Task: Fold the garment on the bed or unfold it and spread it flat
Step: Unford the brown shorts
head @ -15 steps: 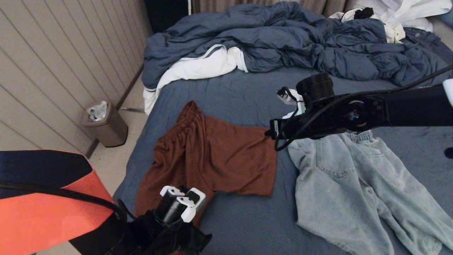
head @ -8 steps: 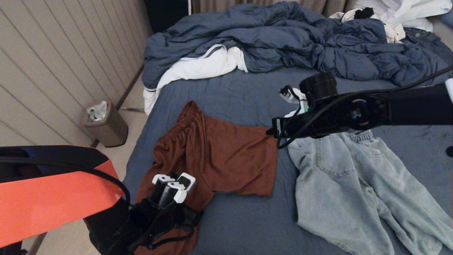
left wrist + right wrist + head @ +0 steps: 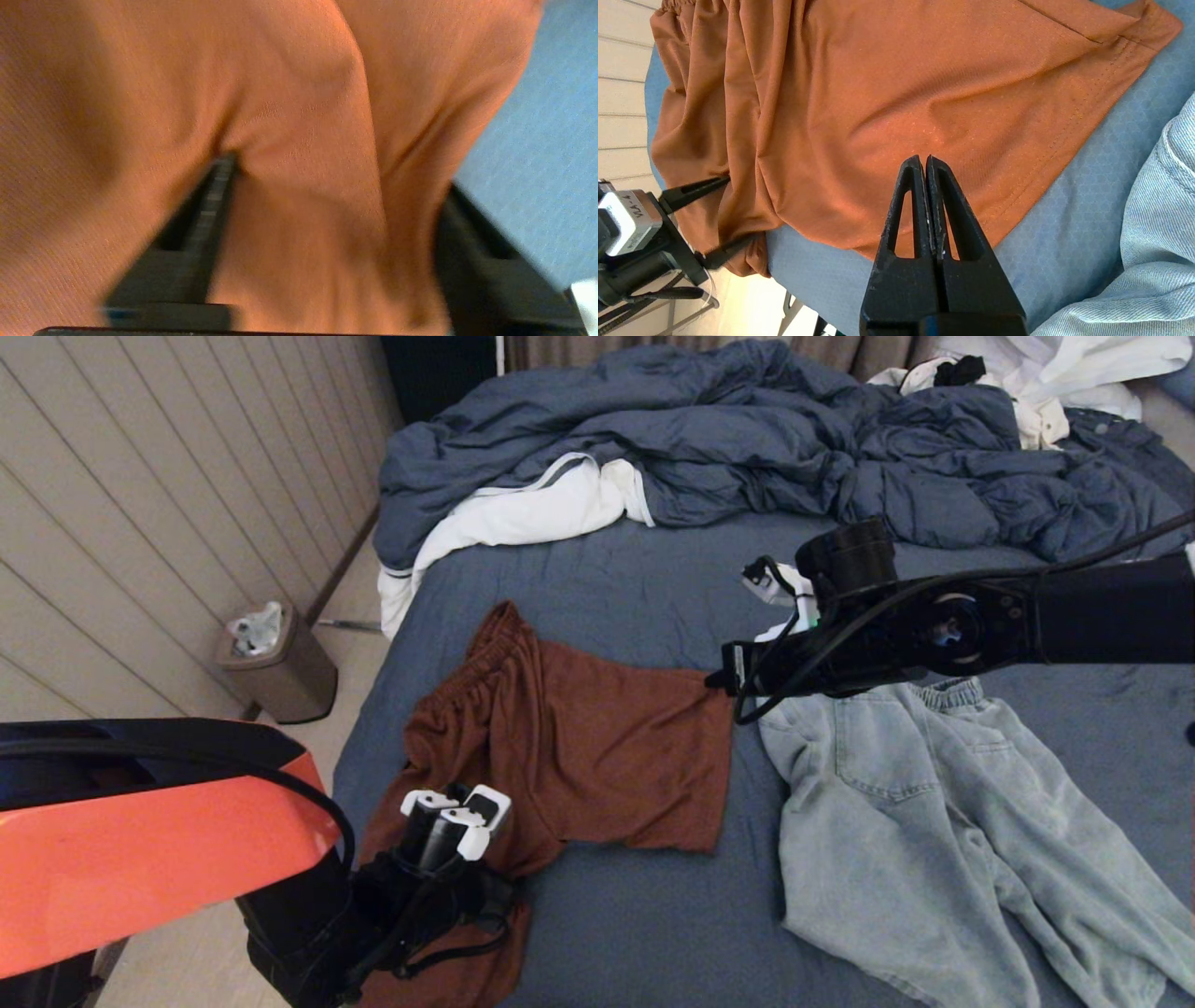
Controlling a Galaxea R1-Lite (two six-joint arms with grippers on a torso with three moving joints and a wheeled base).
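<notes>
Down at the near left corner of the rust-orange shorts (image 3: 597, 747), my left gripper (image 3: 721, 217) has its 2 fingers (image 3: 205, 219) spread apart, with a raised fold of the orange fabric sitting between them; I cannot tell if they are pinching it. Those shorts lie on the bed (image 3: 644, 915), on its slate-blue sheet, waistband bunched toward the bed's left edge and one leg hem flat toward the middle. My right gripper (image 3: 927, 161) hovers above that flat leg, its 2 fingers pressed together and holding nothing. Just beside the shorts on my right lie pale denim jeans (image 3: 943, 840), spread out, partly under my right arm. Across the far side of the bed a rumpled blue duvet (image 3: 747, 439) is heaped with white linens (image 3: 523, 513). Off the bed's left side, a small bin (image 3: 275, 663) stands on the floor by the panelled wall (image 3: 140, 504).
</notes>
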